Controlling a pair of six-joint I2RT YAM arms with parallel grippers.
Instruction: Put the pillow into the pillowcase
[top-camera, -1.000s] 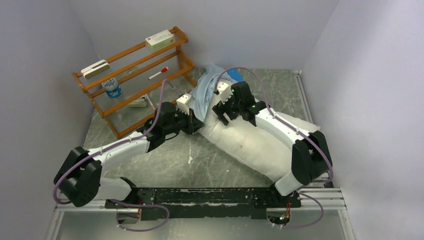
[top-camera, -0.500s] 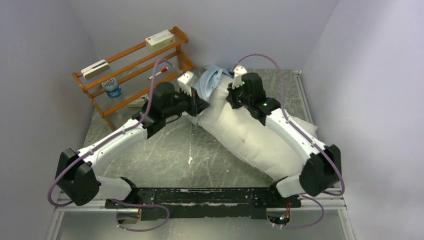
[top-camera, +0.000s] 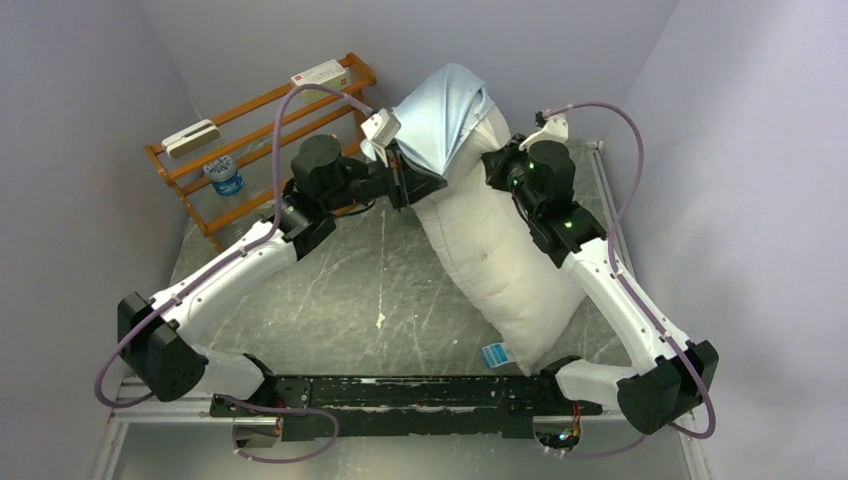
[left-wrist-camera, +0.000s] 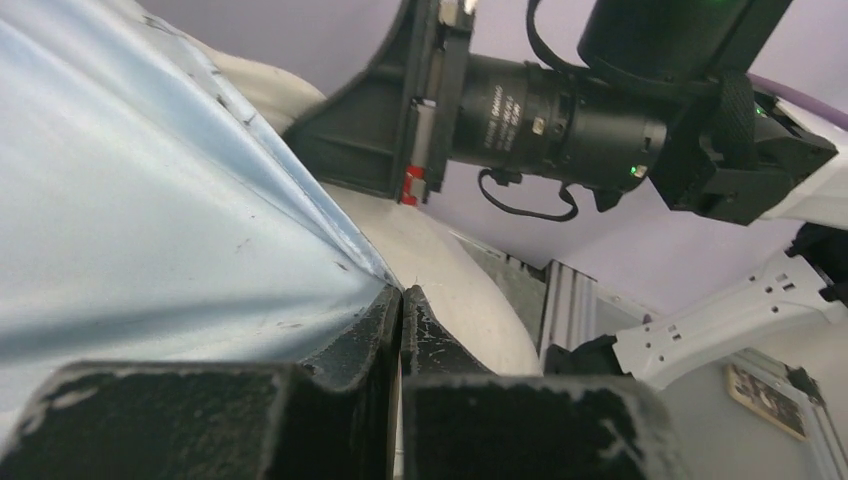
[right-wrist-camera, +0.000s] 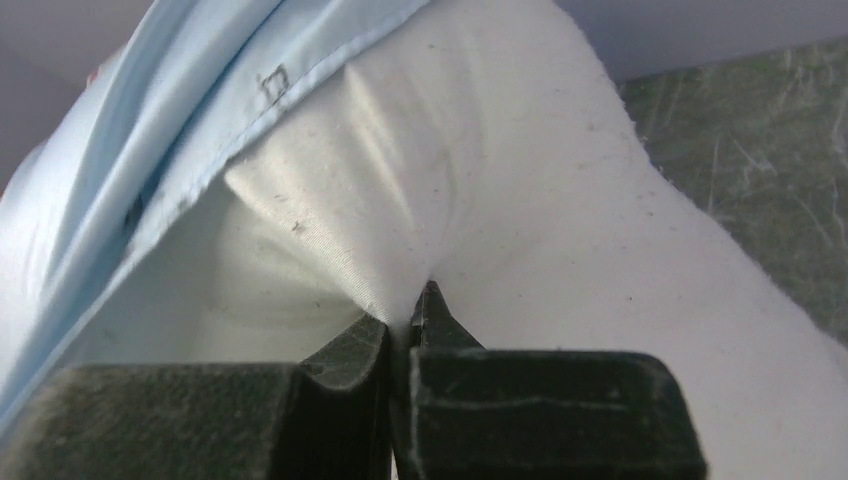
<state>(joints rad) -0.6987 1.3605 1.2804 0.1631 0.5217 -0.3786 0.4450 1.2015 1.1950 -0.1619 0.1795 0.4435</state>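
The white pillow (top-camera: 500, 260) lies slanting from the near right towards the back, its far end lifted off the table. The pale-blue pillowcase (top-camera: 440, 110) is draped over that raised end. My left gripper (top-camera: 405, 182) is shut on the pillowcase's hem on the left side; in the left wrist view the blue pillowcase (left-wrist-camera: 150, 220) runs into my left gripper (left-wrist-camera: 401, 298), with the pillow (left-wrist-camera: 455, 290) just beyond. My right gripper (top-camera: 492, 165) is shut on a pinched fold of the pillow (right-wrist-camera: 560, 200) just below the pillowcase (right-wrist-camera: 150, 130) edge, at my right gripper (right-wrist-camera: 410, 318). A small blue tag (top-camera: 495, 354) shows at the pillow's near end.
A wooden rack (top-camera: 270, 130) stands at the back left, holding boxes, a small bottle (top-camera: 225, 178) and a marker. Pale walls close in on three sides. Bare green-grey table (top-camera: 340, 300) lies left of the pillow. A metal rail (top-camera: 605, 200) runs along the right edge.
The right gripper shut on the pillow. Both arms rose and reached farther back, lifting the pillow's far end with the pillowcase on it. The pillow's near end slid leftwards.
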